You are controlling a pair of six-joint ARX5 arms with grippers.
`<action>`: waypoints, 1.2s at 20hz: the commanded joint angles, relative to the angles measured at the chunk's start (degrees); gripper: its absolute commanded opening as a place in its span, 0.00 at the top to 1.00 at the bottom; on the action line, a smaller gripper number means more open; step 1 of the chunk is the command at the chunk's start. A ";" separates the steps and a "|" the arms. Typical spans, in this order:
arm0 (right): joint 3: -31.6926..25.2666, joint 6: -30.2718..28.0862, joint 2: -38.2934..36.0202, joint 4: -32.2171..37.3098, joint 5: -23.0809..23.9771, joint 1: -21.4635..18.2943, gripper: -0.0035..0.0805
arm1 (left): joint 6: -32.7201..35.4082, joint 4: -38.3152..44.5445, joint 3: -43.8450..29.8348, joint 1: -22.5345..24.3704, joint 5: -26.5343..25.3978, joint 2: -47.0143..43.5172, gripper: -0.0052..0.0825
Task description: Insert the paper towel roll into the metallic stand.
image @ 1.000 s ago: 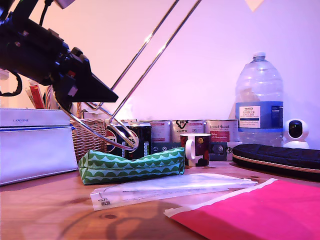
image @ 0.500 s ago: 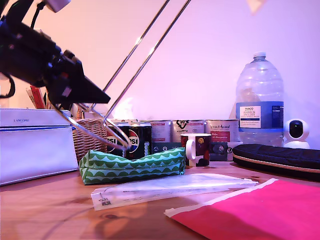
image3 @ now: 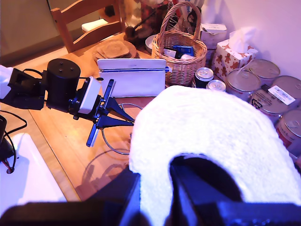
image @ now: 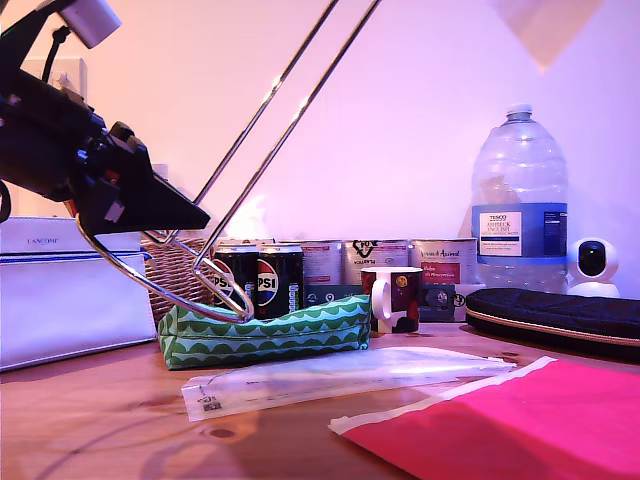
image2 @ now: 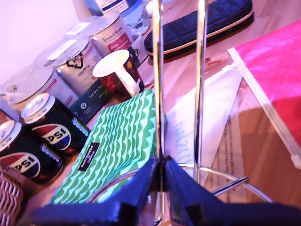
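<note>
Pink envelope (image: 510, 425) and clear bag (image: 330, 378), foreground. Green pouch (image: 262, 332), behind. My first gripper (image2: 161, 170), pinching the metallic stand (image: 250, 150), tilted above the pouch. My second gripper (image3: 157, 186), clamped on the paper towel roll (image3: 211, 141), high overhead.

Looks like somebody's home, dining room or kitchen corner. Everything sits on a wooden bench (image: 90, 420) against a plain wall, and the second wrist view shows a wooden chair (image3: 84, 19) pulled up on the far side. Household clutter all over: a wicker basket (image3: 181, 49) stuffed with bits, a gingerbread-print tissue box (image3: 233, 54), Pepsi cans (image: 262, 280), food tins (image: 440, 262), a mug (image: 392, 297), a big Tesco water bottle (image: 518, 200), plus a small security camera (image: 594, 264) at the exterior view's right.
</note>
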 commanded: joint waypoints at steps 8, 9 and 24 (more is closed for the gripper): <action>-0.24 -0.35 1.07 0.11 -6.54 -1.29 0.97 | 1.38 1.92 -0.22 -0.72 1.64 -0.39 0.97; -0.26 0.04 0.55 0.11 -6.54 -1.90 0.97 | 1.36 2.08 -0.22 -0.70 1.66 -0.39 0.97; -0.26 2.89 6.47 0.11 -13.27 -3.41 0.97 | 2.23 8.28 -0.22 -2.67 1.29 -0.59 0.97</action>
